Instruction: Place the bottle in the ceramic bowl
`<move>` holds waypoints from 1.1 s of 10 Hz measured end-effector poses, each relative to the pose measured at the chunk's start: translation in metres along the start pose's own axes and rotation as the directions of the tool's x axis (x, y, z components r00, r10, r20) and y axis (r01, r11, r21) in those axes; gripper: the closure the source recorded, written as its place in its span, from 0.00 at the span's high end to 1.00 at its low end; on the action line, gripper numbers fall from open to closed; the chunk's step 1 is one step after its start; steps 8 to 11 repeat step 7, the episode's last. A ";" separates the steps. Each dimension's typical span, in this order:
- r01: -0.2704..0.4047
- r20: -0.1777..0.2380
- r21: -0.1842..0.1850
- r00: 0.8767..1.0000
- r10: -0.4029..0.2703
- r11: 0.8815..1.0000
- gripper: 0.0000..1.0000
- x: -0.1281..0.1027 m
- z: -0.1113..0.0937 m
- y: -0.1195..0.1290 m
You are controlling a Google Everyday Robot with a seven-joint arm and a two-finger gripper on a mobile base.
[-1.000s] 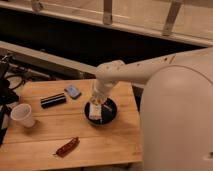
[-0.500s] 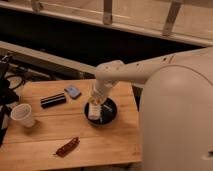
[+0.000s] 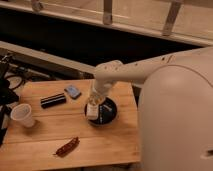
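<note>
The black glossy ceramic bowl (image 3: 108, 113) sits on the wooden table (image 3: 45, 135), right of centre. My gripper (image 3: 94, 107) reaches down from the white arm over the bowl's left part. The small cream-white bottle (image 3: 92, 110) with its yellowish top is at the gripper's tip, low over or inside the bowl's left side. The gripper covers part of the bowl's left rim.
A white paper cup (image 3: 22, 115) stands at the table's left edge. A black rectangular object (image 3: 53, 100) and a small blue-grey object (image 3: 73, 91) lie at the back left. A reddish-brown snack wrapper (image 3: 66, 147) lies near the front. My white body fills the right side.
</note>
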 end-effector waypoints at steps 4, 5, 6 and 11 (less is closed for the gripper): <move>-0.001 -0.009 0.000 1.000 0.001 1.000 0.41 0.001 0.005 0.001; -0.001 -0.012 0.001 1.000 0.001 1.000 0.38 0.002 0.007 0.001; 0.001 -0.014 0.001 1.000 -0.001 1.000 0.33 0.002 0.007 0.001; 0.003 -0.013 0.000 1.000 -0.003 1.000 0.22 0.002 0.007 0.002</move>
